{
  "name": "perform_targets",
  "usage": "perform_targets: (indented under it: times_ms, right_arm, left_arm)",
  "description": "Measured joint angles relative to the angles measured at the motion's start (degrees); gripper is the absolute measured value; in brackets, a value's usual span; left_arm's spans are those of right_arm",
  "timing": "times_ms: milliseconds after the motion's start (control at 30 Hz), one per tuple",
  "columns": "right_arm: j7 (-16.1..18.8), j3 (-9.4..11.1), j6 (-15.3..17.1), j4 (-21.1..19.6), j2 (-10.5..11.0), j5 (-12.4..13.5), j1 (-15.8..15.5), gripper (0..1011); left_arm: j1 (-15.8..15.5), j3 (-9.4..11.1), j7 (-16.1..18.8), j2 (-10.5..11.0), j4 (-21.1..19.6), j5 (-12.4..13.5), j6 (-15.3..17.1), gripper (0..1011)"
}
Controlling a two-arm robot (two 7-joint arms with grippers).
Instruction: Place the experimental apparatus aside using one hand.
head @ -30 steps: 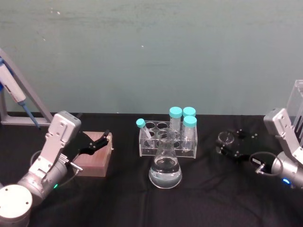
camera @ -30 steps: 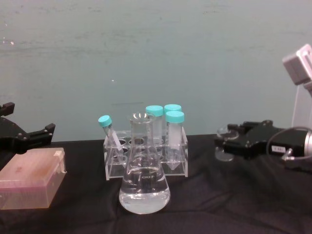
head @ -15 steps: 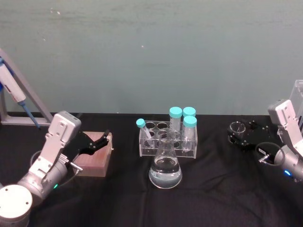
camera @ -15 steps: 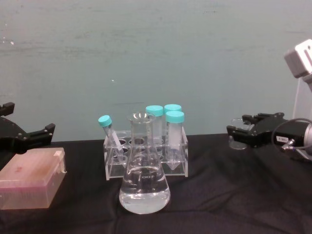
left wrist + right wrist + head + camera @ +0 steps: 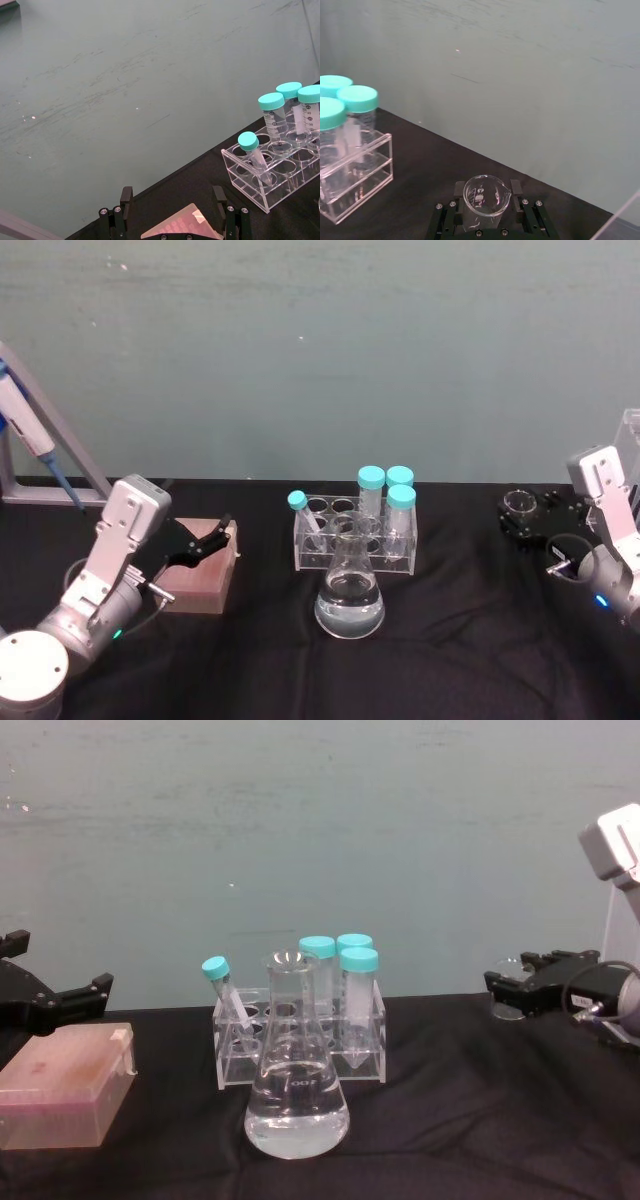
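Observation:
A small glass beaker [image 5: 519,504] [image 5: 485,199] sits between the fingers of my right gripper [image 5: 522,518] [image 5: 487,192], which is shut on it at the table's back right, close to the tall clear acrylic stand [image 5: 630,452] [image 5: 620,935]. The chest view shows the beaker [image 5: 506,1008] in the right gripper [image 5: 515,988] at the right. A conical flask [image 5: 349,595] [image 5: 296,1092] holding clear liquid stands in the middle, in front of the tube rack. My left gripper [image 5: 205,540] [image 5: 172,210] hangs open over a pink box at the left.
A clear rack [image 5: 355,538] [image 5: 300,1045] with several teal-capped tubes stands behind the flask. The pink tip box [image 5: 200,578] [image 5: 65,1095] lies at the left. A pipette on a grey stand [image 5: 30,440] leans at the far left. Black cloth covers the table.
My right gripper has carried the beaker to the right and back, away from the rack and toward the acrylic stand. The left arm, flask and rack have not moved.

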Motion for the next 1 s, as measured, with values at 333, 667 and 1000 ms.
perform_targets:
  times_ms: [333,667,1000]
  right_arm:
    - [-4.0,2.0,1.0,2.5,-1.5,-1.4,0.8,543]
    - [-6.7,3.4,0.0,7.2,-2.7,-3.3,2.8,543]
    - [-8.3,4.8,-0.1,8.6,-3.3,-5.0,3.3,543]
  left_arm:
    - [0.0,0.0,0.0,0.0,0.0,0.0,0.0,1000]
    - [0.0,0.0,0.0,0.0,0.0,0.0,0.0,1000]
    - [0.0,0.0,0.0,0.0,0.0,0.0,0.0,1000]
